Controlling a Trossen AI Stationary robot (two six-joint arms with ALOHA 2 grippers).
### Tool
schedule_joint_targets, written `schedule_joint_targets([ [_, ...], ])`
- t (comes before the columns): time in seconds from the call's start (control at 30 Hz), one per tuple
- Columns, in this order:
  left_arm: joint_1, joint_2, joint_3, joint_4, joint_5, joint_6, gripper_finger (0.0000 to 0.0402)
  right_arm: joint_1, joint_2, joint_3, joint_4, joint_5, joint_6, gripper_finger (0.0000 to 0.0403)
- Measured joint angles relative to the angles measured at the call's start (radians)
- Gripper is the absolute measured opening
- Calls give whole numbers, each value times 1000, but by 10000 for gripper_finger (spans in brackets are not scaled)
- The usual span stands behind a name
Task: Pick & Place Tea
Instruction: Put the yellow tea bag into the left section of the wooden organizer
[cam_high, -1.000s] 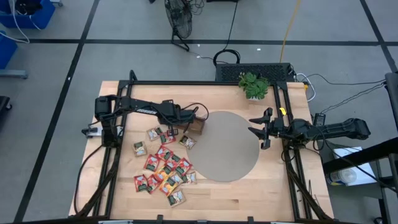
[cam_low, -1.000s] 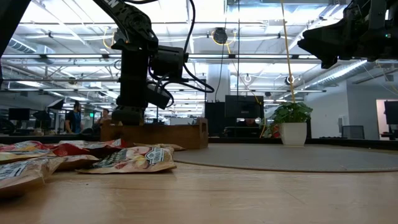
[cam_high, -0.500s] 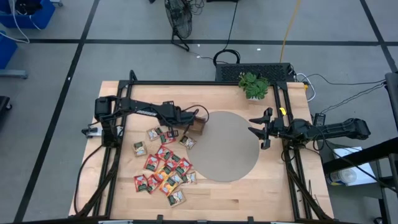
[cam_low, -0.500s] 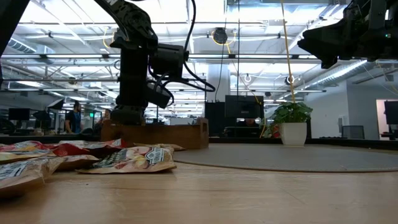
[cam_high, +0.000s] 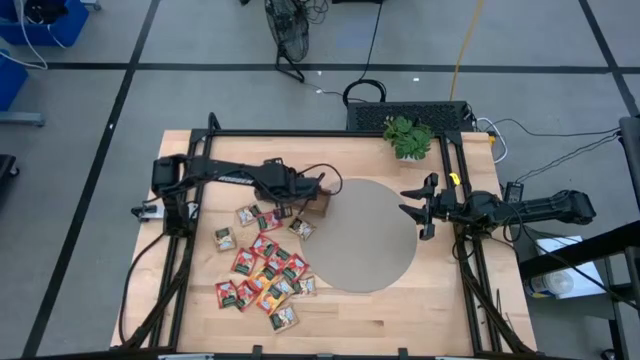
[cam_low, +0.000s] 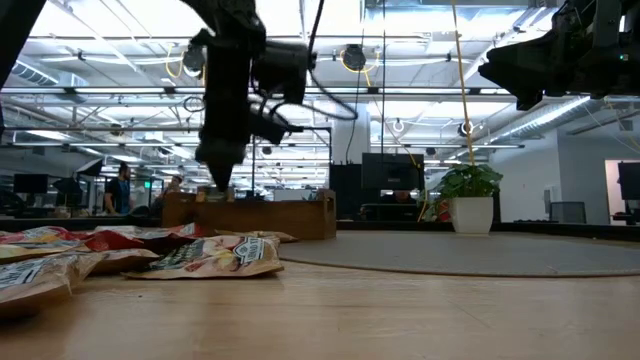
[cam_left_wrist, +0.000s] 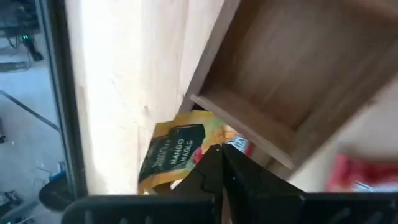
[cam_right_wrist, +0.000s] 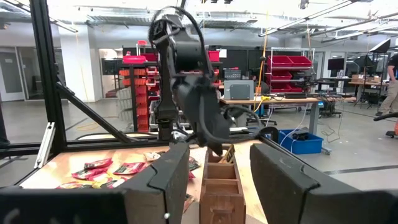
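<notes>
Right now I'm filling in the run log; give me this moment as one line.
left gripper: shut on yellow tea sachet, in wooden tray's end compartment | right gripper: open, waiting over round mat | loose sachets: on table

- Left wrist view: yellow tea sachet (cam_left_wrist: 177, 149) shows "MANGO MAGIC" in pale letters on its dark green label.
- More lettering runs beside it, too blurred to read.
- Other sachets' print is unreadable.

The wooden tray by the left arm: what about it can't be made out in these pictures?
- Wooden tray, high view: largely hidden beneath the left gripper.
- Low view: its side wall hides whatever lies inside.
- Left wrist view: tray cut off by the picture's edge; one empty compartment shows.
- Yellow sachet: shut fingers cover its edge; held or not, unclear.
</notes>
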Motion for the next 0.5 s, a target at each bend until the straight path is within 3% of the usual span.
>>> schedule_joint_targets([
  [0.1, -35, 0, 58, -86, 97, -38, 9, 0, 0, 0, 0, 0, 0, 155],
  [0.3, -141, 0, 85, -114, 473, -250, 11, 0, 0, 0, 0, 0, 0, 155],
  [0.5, -360, 0, 55, 99, 536, -447, 90, 0, 0, 0, 0, 0, 0, 155],
])
